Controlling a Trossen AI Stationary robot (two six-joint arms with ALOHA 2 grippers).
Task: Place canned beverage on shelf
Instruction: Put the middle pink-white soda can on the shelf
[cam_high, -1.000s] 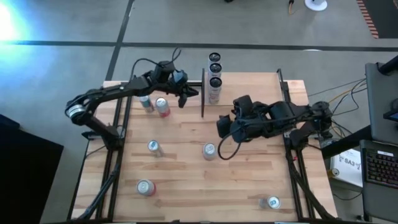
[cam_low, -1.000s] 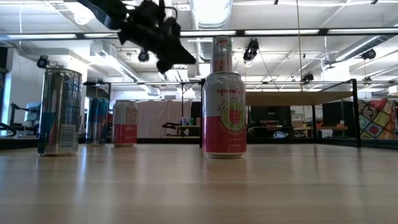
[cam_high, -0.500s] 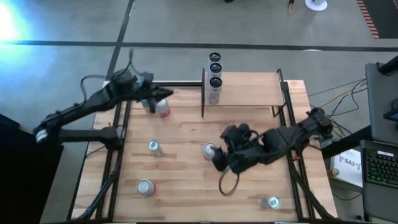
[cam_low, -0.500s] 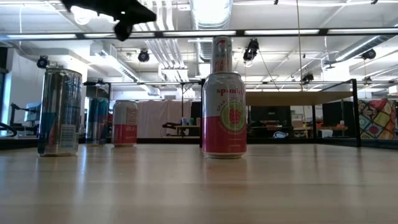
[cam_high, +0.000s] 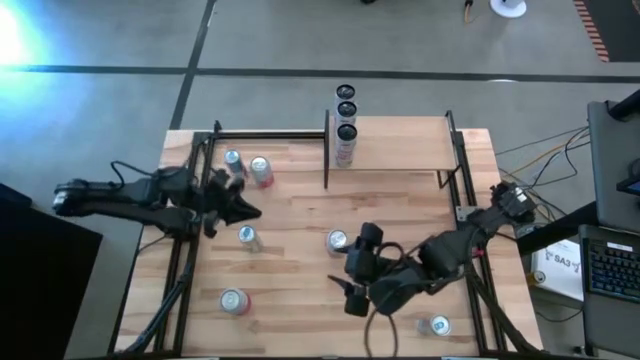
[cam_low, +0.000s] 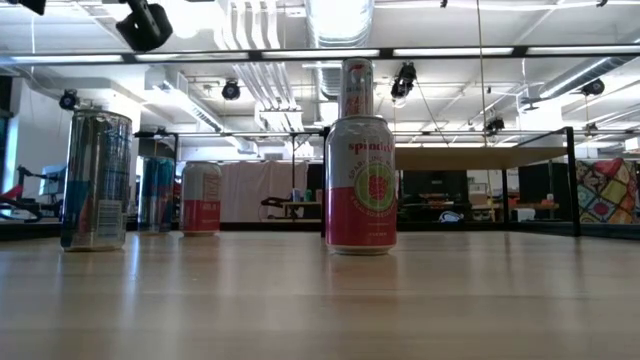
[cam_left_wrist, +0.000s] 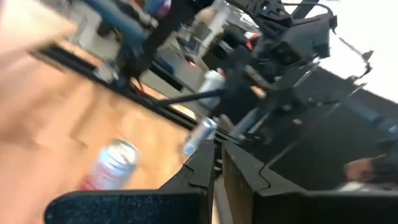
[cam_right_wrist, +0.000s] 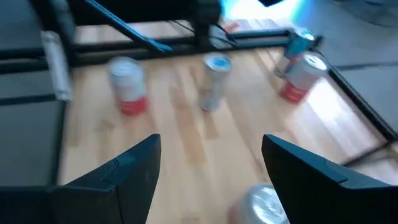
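While the butcher-block tabletop (cam_high: 300, 300) spreads beneath both arms, the shelf (cam_high: 400, 145), a pale wood panel framed in black rods, stands at the far edge right of centre; three cans (cam_high: 346, 106) stand in a row along its left end, by the black upright; the right arm reaches in from the right edge toward the table's middle front, and the right gripper (cam_high: 350, 285) hovers with its fingers spread wide and nothing between them, just in front of a silver can (cam_high: 337, 242) standing near the table's centre; the left arm is raised along the left side, and the left gripper (cam_high: 250, 211) is clenched on nothing, pointing inward above another silver can (cam_high: 247, 237); a pink can (cam_high: 261, 171) and a blue-topped can (cam_high: 233, 160) stand close together at far left; a red-and-white can (cam_high: 233, 301) stands front left; one more can (cam_high: 438, 325) stands front right.
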